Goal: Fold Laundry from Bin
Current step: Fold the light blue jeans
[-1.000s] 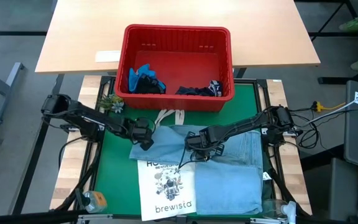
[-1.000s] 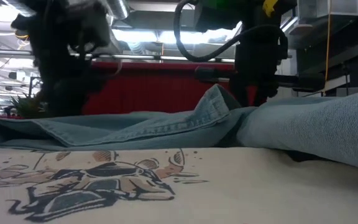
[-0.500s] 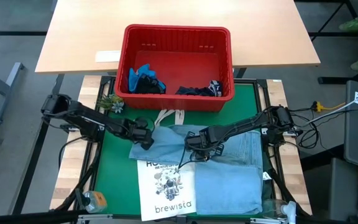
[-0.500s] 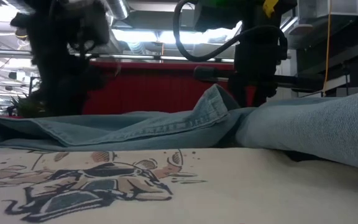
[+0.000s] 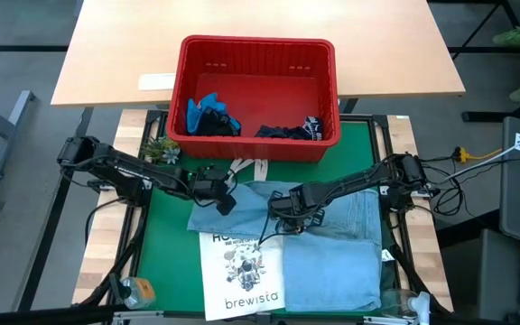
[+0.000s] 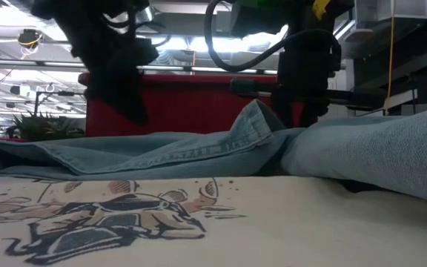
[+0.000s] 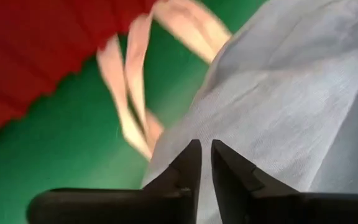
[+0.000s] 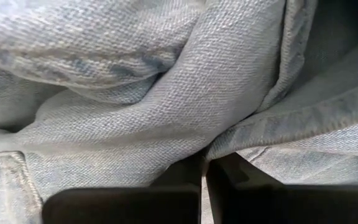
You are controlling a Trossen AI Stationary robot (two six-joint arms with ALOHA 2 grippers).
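Note:
A light blue denim shirt [image 5: 341, 244] lies spread on the green mat [image 5: 165, 244], partly over a white printed tote bag [image 5: 242, 271]. My right gripper [image 5: 289, 219] stands over the shirt's middle, pointing down and shut on the denim. My left gripper [image 5: 224, 200] hangs above the shirt's left part with its fingers [image 7: 191, 163] slightly open and nothing between them. The red bin [image 5: 255, 45] stands at the mat's far edge. It holds a bright blue garment [image 5: 208, 110] and a dark one [image 5: 287, 131]. My right gripper comes at the denim shirt from above, near a raised fold [image 6: 256, 119] in the shirt's middle. Its shut fingertips [image 8: 191, 171] meet in a crease of the cloth and hide the place of contact. The rest of the shirt lies slack on the mat.
The tote's pale handles [image 5: 246, 169] lie on the mat between the bin and the shirt. A small green plant [image 5: 159, 149] sits at the mat's far left corner. A light wooden table [image 5: 106, 54] stands behind the bin.
My left gripper has risen off the denim's left part and gone a little toward the table's right edge, tipping closer to level. The shirt has stayed lying where it was.

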